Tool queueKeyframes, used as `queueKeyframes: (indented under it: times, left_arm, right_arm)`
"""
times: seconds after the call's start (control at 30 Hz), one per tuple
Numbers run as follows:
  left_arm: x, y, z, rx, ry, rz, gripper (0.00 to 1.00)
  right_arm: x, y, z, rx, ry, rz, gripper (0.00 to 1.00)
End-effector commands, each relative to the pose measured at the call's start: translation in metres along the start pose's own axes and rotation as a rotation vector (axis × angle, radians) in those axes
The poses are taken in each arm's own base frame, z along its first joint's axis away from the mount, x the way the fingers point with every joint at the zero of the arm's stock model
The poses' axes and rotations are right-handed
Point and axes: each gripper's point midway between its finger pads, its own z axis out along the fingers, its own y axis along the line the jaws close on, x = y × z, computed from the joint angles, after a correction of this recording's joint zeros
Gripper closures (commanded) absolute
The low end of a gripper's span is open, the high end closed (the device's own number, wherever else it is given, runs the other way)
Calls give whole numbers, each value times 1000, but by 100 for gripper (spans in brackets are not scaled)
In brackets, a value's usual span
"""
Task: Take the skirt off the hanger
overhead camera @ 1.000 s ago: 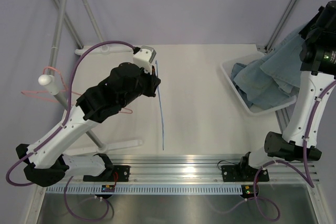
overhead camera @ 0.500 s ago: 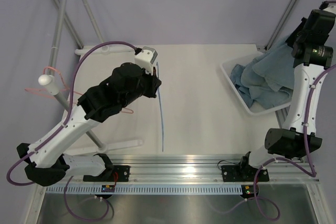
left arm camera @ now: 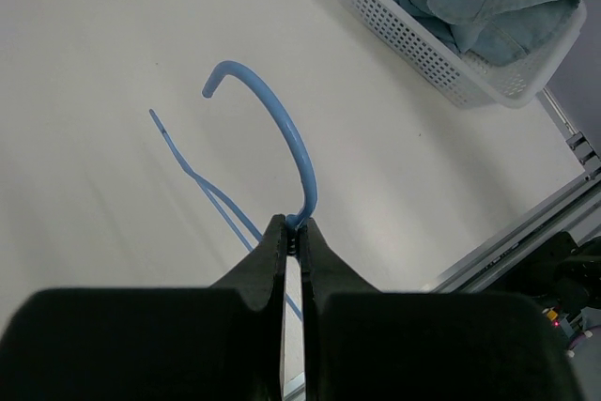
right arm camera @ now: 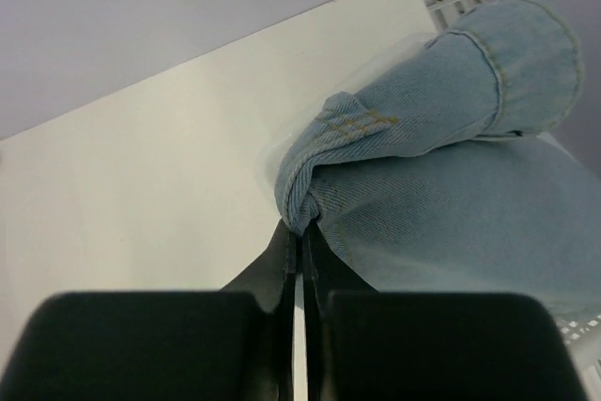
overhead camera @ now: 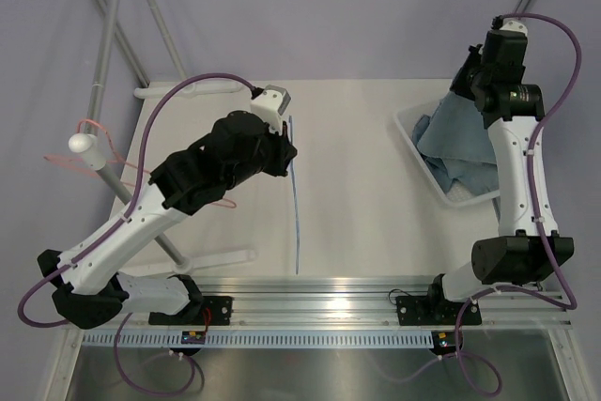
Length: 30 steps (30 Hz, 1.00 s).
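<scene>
My left gripper (left arm camera: 293,232) is shut on the base of the hook of a thin blue hanger (left arm camera: 282,129) and holds it above the table. From above the hanger (overhead camera: 296,199) shows edge-on as a blue line, bare of cloth. My right gripper (right arm camera: 300,237) is shut on a folded edge of the light blue denim skirt (right arm camera: 441,176). The skirt (overhead camera: 460,133) hangs from it into the white basket (overhead camera: 413,143) at the right rear of the table.
A pink hanger (overhead camera: 89,152) hangs on the metal rack (overhead camera: 103,72) at the left. The basket (left arm camera: 423,58) holds denim cloth. An aluminium rail (overhead camera: 329,293) runs along the table's near edge.
My right arm has swung left and toward the basket, lowering the skirt into it. My left gripper has shifted slightly right with the blue hanger.
</scene>
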Motion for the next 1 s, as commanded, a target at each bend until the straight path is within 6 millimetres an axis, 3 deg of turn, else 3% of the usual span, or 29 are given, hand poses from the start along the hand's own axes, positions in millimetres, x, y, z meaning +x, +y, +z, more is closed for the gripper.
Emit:
queueKeyframes:
  times: [0.0, 0.13, 0.2, 0.23, 0.4, 0.5, 0.6, 0.7, 0.73, 0.77, 0.8, 0.9, 0.97]
  left_arm:
    - [-19, -12, -6, 53, -62, -36, 100]
    - [-18, -9, -13, 51, -69, -42, 100]
    - [-17, -7, -15, 46, -70, -44, 100]
    - [-16, -6, -16, 43, -67, -42, 100]
    - [-13, -2, -19, 30, -68, -33, 100]
    - [-9, -1, -15, 27, -64, -34, 100]
    - [-8, -7, -10, 47, -56, -50, 100]
    - [-9, -10, -6, 54, -52, -55, 100]
    - [-10, -10, -6, 51, -53, -55, 100]
    - [-10, -9, -6, 47, -51, -55, 100]
    - [-12, -10, -5, 48, -53, -55, 100]
    - [-18, -10, -6, 43, -66, -60, 100]
    - [-18, -9, -4, 33, -63, -57, 100]
  right_arm:
    - [-32, 26, -32, -85, -140, 46, 100]
    - [-21, 2, -15, 21, -119, 51, 100]
    - [-5, -16, 2, 72, -61, 88, 100]
    - [2, -39, 13, 123, -36, 129, 100]
    - [19, -94, 28, 264, 4, 157, 100]
    - [41, -104, 39, 305, 86, 135, 100]
    - [86, -112, 57, 330, 203, 145, 100]
    - [129, -107, 72, 295, 338, 164, 99]
    - [145, -104, 76, 275, 391, 163, 93]
    - [168, -105, 82, 276, 477, 157, 76]
    - [179, -103, 83, 280, 514, 143, 72]
    - [194, -108, 81, 328, 547, 96, 70]
    - [176, -105, 67, 335, 497, 63, 68]
